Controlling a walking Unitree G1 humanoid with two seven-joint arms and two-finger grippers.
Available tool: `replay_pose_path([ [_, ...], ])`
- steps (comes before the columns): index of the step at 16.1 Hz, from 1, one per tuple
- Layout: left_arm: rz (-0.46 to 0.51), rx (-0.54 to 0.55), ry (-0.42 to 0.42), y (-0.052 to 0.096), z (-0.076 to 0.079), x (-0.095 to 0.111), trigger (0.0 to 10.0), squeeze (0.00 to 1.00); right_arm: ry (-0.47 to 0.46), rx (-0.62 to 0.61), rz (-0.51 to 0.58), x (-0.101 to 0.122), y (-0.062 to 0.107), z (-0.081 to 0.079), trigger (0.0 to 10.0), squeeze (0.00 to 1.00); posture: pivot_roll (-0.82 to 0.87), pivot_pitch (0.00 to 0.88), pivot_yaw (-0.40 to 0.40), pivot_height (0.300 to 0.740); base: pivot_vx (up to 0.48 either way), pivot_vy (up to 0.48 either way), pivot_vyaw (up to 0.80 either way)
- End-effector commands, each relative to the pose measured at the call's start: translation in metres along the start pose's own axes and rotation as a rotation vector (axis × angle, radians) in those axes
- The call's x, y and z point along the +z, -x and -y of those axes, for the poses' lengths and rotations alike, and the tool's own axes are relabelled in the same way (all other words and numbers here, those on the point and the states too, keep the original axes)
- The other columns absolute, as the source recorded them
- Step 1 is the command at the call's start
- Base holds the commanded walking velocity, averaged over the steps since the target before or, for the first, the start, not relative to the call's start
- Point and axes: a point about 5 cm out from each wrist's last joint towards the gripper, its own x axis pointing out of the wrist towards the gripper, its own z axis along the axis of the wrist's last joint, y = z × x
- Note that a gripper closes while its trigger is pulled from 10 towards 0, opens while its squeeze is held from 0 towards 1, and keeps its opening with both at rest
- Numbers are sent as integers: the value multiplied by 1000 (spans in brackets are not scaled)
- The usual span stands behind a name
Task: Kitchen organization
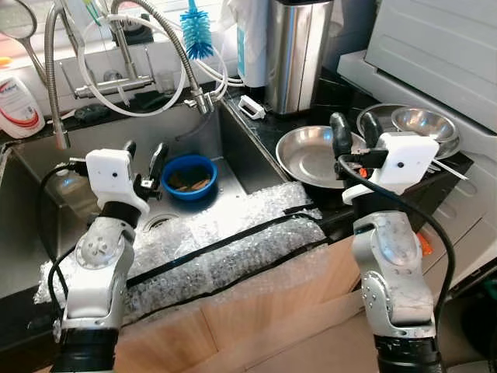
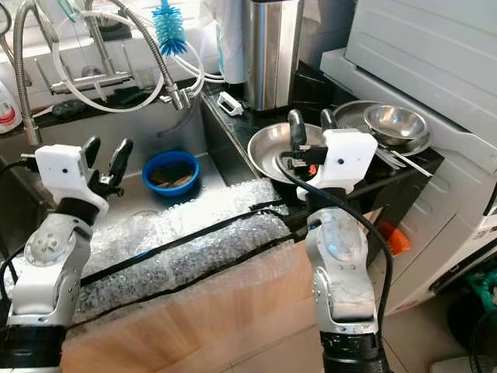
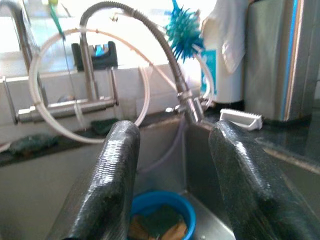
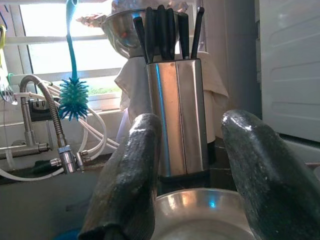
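Both silver arms are raised from the elbow, forearms upright, wrists pointing the black fingers forward. The left gripper [image 1: 144,155] hovers over the steel sink [image 1: 233,159], its 2 fingers spread apart with nothing between them; just beyond its tips sits a blue bowl [image 1: 189,176] on the sink floor, holding brownish scraps. The right gripper [image 1: 351,132] is held above the dark counter [image 2: 404,183], fingers likewise apart and empty, directly over the near rim of a wide, shallow steel pan [image 1: 311,155].

The pan is bright and round, lying flat beside the sink's right edge. Behind it to the right — near the white appliance [image 1: 435,47] — 2 more steel bowls [image 2: 392,124] are nested, with thin utensils across them. A tall steel knife holder [image 4: 177,115] stands at the back of the counter, black handles sticking out of its top. A blue bristle brush [image 1: 197,35] hangs by the coiled faucet hose [image 1: 167,43]. Bubble wrap [image 1: 217,249] with black tape strips drapes over the sink's front edge, above a light wood cabinet front.
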Motion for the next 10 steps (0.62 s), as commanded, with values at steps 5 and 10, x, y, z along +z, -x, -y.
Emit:
replay_pose_path([
  [5, 12, 7, -5, -1, -3, 3, 10000, 0, -11, 12, 15, 3, -3, -5, 10000, 0, -81, 0, 71, 740, 0, 0, -776],
  [10, 28, -4, -19, -3, -2, 7, 10000, 0, -7, 13, 29, 4, -3, -6, 10000, 0, -79, 0, 73, 740, 0, 62, 0],
])
